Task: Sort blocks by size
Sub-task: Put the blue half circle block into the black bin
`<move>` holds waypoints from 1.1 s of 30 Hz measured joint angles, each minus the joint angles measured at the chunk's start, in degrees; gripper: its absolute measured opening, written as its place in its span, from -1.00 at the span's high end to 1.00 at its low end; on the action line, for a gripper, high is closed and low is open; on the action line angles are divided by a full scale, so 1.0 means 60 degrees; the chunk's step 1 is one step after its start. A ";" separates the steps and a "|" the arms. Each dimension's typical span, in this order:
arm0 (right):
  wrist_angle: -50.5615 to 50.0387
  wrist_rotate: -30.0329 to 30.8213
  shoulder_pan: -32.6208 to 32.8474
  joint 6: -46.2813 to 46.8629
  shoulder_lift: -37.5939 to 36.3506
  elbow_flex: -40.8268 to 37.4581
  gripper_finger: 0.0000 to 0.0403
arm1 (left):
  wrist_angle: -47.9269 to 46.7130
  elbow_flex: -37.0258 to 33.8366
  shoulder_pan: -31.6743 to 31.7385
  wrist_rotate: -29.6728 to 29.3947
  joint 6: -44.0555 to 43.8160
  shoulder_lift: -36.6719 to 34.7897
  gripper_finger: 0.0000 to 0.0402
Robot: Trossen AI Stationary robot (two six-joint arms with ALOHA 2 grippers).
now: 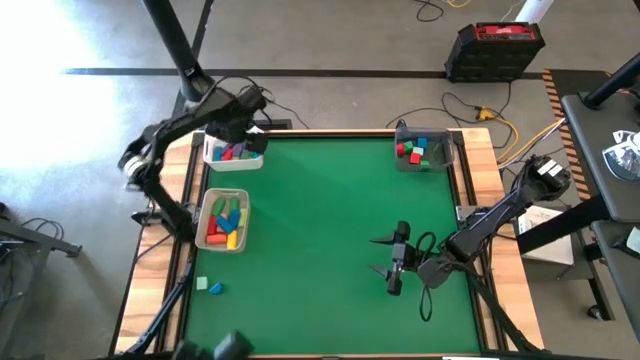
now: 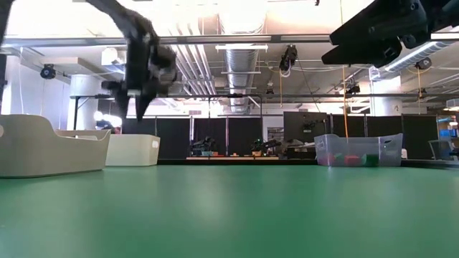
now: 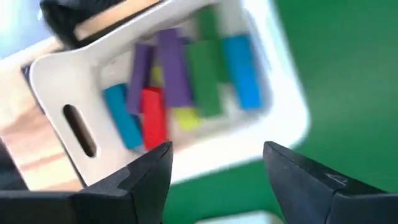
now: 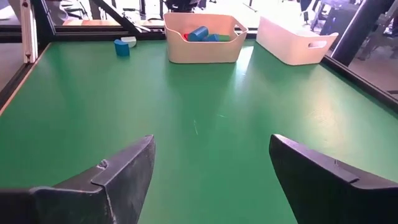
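Left gripper (image 1: pixel 250 133) hangs over white tray (image 1: pixel 215 157) at eleven o'clock, fingers apart, empty; blocks (image 3: pixel 180 81) inside, blurred. Right gripper (image 1: pixel 385 255) at four o'clock, fingers spread, holding nothing. More blocks sit in the clear bin (image 1: pixel 440 160) at one o'clock, partly hidden.

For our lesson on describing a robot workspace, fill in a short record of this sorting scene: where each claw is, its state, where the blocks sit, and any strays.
Left claw: open, empty, over the white tray at the table's far left corner
Right claw: open, empty, above bare green mat on the right side
White tray contents: long bars, purple, green, blue, red
Cream tray: mixed coloured blocks
Clear bin: red, green, blue blocks
Strays: two loose pieces near the left front corner
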 joint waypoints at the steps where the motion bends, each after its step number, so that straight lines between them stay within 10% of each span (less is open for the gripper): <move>1: 0.0001 -0.0004 0.0000 -0.0074 -0.0001 0.0004 -0.52 | -0.0007 -0.0086 -0.0402 -0.0001 0.0014 -0.0390 -0.16; 10: 0.0004 0.0504 -0.0011 -0.0569 0.0000 0.0007 -0.40 | 0.0072 -0.1955 -0.6689 0.0449 -0.2784 -0.3259 -0.15; 21: 0.0016 0.0999 -0.0431 -0.1044 -0.0051 0.0018 -0.47 | 0.1147 -0.3222 -1.4408 0.2751 -0.8785 -0.2500 -0.15; 33: 0.0014 0.0969 -0.0437 -0.0821 -0.0051 0.0022 -0.54 | 0.1307 -0.3754 -1.5808 0.3203 -1.1430 -0.1317 -0.15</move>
